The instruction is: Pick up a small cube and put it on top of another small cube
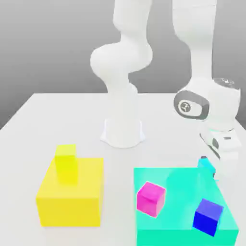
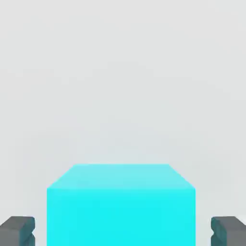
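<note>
The small cyan cube [image 1: 206, 163] sits at the far right corner of the large flat turquoise block [image 1: 178, 178], at the exterior view's right. My gripper [image 1: 212, 166] is lowered over it from above. In the hand view the cyan cube [image 2: 121, 206] lies between my two dark fingertips [image 2: 17, 231], with a narrow gap on each side, so the gripper [image 2: 123, 233] is open around it. A magenta small cube [image 1: 151, 198] and a blue small cube [image 1: 208, 216] rest on the turquoise block, nearer the front.
A large yellow block [image 1: 72, 199] with a small yellow cube [image 1: 66, 162] on top stands at the exterior view's left. The arm's white base [image 1: 123, 130] rises behind the blocks, on the pale table [image 1: 43, 120].
</note>
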You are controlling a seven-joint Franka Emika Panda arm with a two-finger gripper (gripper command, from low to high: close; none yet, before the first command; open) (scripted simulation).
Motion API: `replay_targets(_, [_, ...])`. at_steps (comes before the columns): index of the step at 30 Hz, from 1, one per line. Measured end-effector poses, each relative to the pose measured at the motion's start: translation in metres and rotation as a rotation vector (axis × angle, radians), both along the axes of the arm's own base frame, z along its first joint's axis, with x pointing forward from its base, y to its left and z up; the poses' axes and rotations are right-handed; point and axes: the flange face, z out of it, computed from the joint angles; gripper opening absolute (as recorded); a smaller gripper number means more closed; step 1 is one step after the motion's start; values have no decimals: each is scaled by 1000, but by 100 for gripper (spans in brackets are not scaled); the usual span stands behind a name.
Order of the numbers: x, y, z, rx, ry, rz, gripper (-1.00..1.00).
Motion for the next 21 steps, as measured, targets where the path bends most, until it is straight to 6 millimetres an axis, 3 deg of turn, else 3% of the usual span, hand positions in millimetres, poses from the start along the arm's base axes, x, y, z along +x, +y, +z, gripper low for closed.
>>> replay_targets(5, [0,0,1,-1,0,0,-100])
replay_targets(12, [3,0,59,-2,-1,-8,-100])
replay_targets(17, [80,-7,94,-1,1,-226,-100])
replay_targets(21, [148,-24,125,0,1,-413,-100])
